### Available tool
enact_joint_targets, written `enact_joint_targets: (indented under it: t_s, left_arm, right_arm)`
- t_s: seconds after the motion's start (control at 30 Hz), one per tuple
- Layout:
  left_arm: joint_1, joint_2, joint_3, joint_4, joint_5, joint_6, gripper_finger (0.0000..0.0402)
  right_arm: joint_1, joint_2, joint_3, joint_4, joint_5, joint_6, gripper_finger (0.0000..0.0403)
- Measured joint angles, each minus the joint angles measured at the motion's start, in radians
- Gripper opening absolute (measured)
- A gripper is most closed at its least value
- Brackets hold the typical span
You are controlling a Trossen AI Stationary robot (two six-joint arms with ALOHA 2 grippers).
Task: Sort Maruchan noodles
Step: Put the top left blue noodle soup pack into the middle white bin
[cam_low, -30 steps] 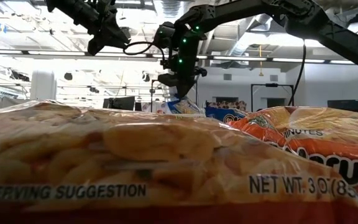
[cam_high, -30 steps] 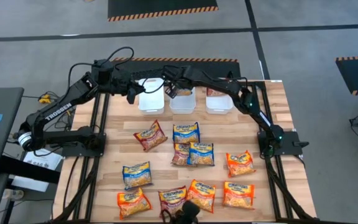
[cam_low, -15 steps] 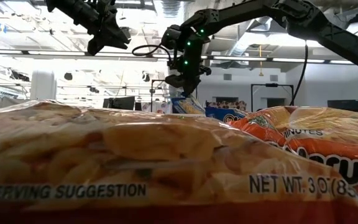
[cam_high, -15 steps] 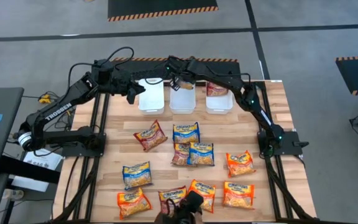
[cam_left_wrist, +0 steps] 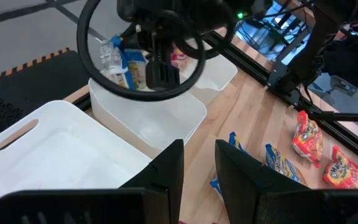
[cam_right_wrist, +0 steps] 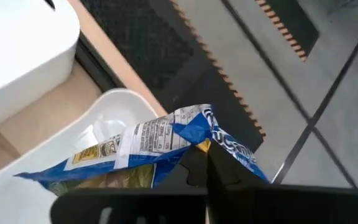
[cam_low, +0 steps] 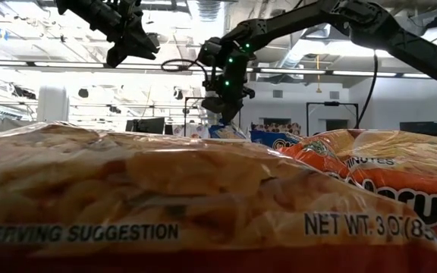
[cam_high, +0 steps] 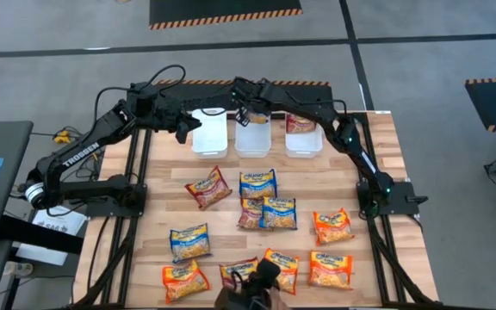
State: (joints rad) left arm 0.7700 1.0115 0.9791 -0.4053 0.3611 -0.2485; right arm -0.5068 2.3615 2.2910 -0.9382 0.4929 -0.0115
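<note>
Hanging from right claw [cam_right_wrist: 199,167] — blue packet [cam_right_wrist: 160,140] pinched, long axis crosswise over middle bin [cam_right_wrist: 114,112].

One camera hangs overhead, looking straight down on the whole table [cam_high: 386,155]. Another sits at tabletop level, pressed close against a packet [cam_low: 165,197], facing the room. Each wrist camera looks forward past its own fingers; both see the middle bin [cam_left_wrist: 166,115], which also shows from overhead.
</note>
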Motion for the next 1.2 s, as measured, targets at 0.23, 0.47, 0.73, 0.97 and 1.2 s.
enact_joint_targets:
  t_s: [0.23, 0.47, 0.73, 0.97, 1.2]
  left_arm:
    - [0.0, 0.0, 0.0, 0.0, 0.0, -0.001, 0.0077]
    - [0.0, 0.0, 0.0, 0.0, 0.01, -0.003, 0.0077]
    - [0.0, 0.0, 0.0, -0.001, 0.021, -0.003, 0.0077]
    - [0.0, 0.0, 0.0, -0.001, 0.021, -0.003, 0.0077]
    - [0.0, 0.0, 0.0, -0.004, 0.024, -0.008, 0.0077]
  right_arm:
    - [-0.013, 0.0, -0.036, 0.004, -0.006, 0.003, 0.001]
    - [-0.01, 0.0, -0.036, 0.015, -0.022, 0.003, 0.0034]
    - [-0.01, 0.0, -0.036, 0.015, -0.061, -0.021, 0.0062]
    - [-0.01, 0.0, -0.036, 0.015, -0.061, -0.023, 0.0105]
    - [-0.011, 0.0, -0.011, -0.028, -0.012, -0.03, 0.0149]
